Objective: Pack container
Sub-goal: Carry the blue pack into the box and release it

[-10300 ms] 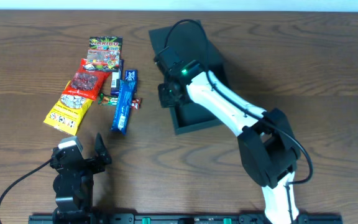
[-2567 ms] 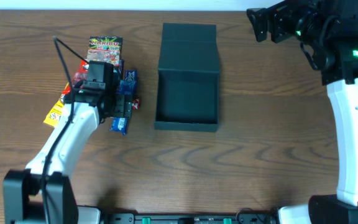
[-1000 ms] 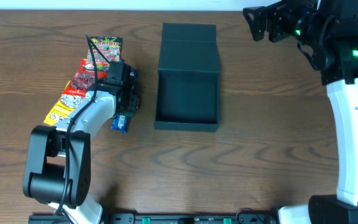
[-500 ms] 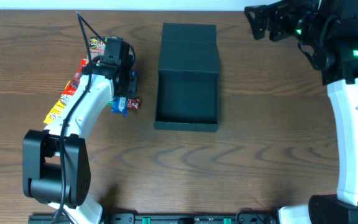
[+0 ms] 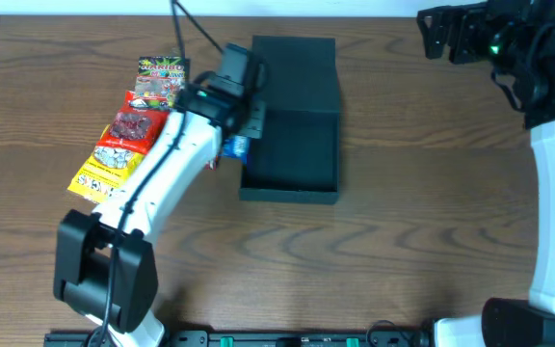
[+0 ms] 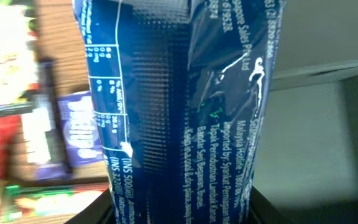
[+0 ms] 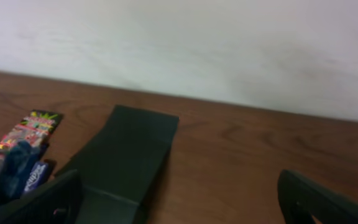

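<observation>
Container (image 5: pixel 297 145): dark box, lid flapped back, mid-table, seemingly empty. Right gripper (image 5: pixel 434 32): spread wide, idle, far right, well apart from the box. Left gripper (image 5: pixel 244 123): pinching a blue snack packet (image 6: pixel 179 112) at the box's left rim. Step, I judge: first loading. Next I need it moved inboard, then released.
</observation>
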Action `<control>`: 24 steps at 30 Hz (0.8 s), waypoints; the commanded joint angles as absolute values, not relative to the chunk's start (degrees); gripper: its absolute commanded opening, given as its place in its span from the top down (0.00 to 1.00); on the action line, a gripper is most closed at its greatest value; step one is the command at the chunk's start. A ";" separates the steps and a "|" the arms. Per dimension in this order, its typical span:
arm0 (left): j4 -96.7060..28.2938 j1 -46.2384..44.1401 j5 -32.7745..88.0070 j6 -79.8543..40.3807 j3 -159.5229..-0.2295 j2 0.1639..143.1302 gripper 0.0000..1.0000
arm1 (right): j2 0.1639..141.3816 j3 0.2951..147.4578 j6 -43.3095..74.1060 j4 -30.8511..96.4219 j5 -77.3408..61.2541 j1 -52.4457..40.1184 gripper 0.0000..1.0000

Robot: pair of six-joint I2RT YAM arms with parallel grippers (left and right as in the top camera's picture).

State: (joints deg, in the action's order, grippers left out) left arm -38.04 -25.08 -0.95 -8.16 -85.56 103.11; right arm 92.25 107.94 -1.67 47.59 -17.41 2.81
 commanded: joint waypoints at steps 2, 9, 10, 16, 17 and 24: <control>-34.54 -29.34 1.65 -17.74 -87.26 103.42 0.66 | 92.18 108.25 -0.69 48.05 -17.15 4.97 0.01; -30.89 -34.57 5.17 -22.44 -89.06 108.14 0.72 | 92.18 108.25 -0.91 49.56 -17.12 7.70 0.01; -31.35 -35.11 6.04 -22.55 -90.41 109.67 0.73 | 92.18 108.25 -0.91 49.91 -17.15 8.01 0.01; -39.40 -37.30 5.39 -24.53 -101.54 118.15 0.75 | 92.18 108.20 -0.93 52.82 -17.10 9.23 0.01; -40.86 -37.41 5.43 -25.52 -102.89 119.33 0.75 | 92.18 108.20 -0.93 53.23 -17.10 9.37 0.01; -44.18 -38.00 8.84 -29.30 -104.05 122.26 0.77 | 92.18 108.20 -2.44 56.38 -16.91 9.52 0.01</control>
